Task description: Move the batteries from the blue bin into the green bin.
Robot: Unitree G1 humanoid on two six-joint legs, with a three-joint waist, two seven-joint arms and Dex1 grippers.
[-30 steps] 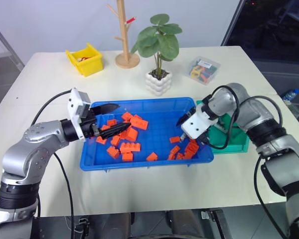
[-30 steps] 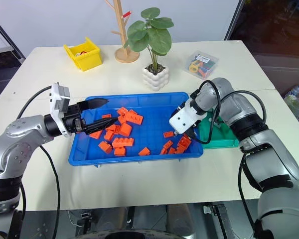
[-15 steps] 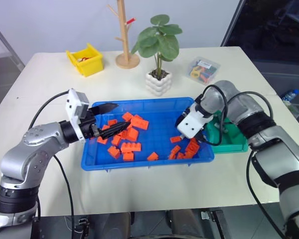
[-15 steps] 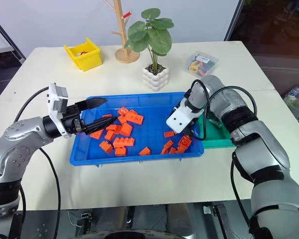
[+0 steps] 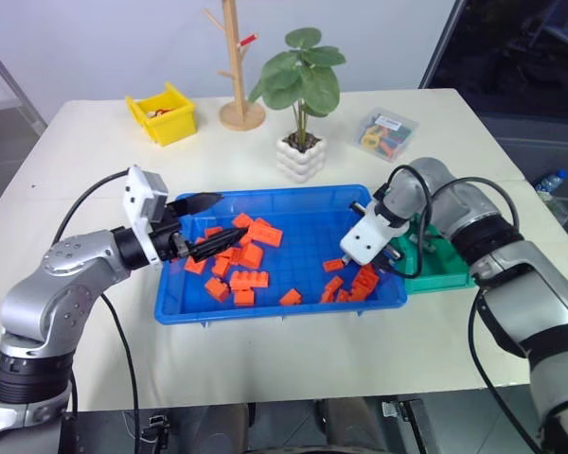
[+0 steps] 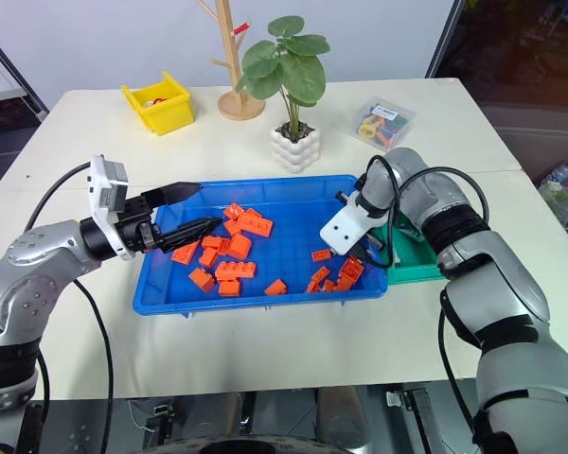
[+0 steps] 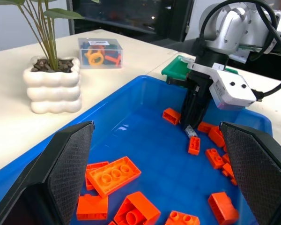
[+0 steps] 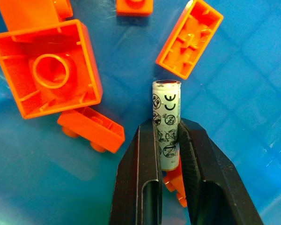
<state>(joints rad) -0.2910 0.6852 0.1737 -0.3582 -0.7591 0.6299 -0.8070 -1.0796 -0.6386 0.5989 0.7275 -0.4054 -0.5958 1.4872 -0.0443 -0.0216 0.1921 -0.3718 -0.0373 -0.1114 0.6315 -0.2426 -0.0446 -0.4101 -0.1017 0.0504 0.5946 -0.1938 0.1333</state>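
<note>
Closing within the last second, the right gripper (image 8: pixel 167 140) now clamps a battery (image 8: pixel 166 123) mid-body, low in the blue bin (image 5: pixel 293 203) among orange bricks (image 5: pixel 247 280). Light, stiff and slick, it could swivel. Left gripper (image 5: pixel 213 225) hovers open. Green bin (image 5: pixel 442 270) is near.

Green bin (image 5: pixel 442 266) sits just right of blue bin (image 5: pixel 265 307).

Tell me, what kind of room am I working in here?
Likely a lab or office demo space: a plain white table with sorting props, namely a blue bin of orange bricks, plus a potted plant and wooden stand.
</note>
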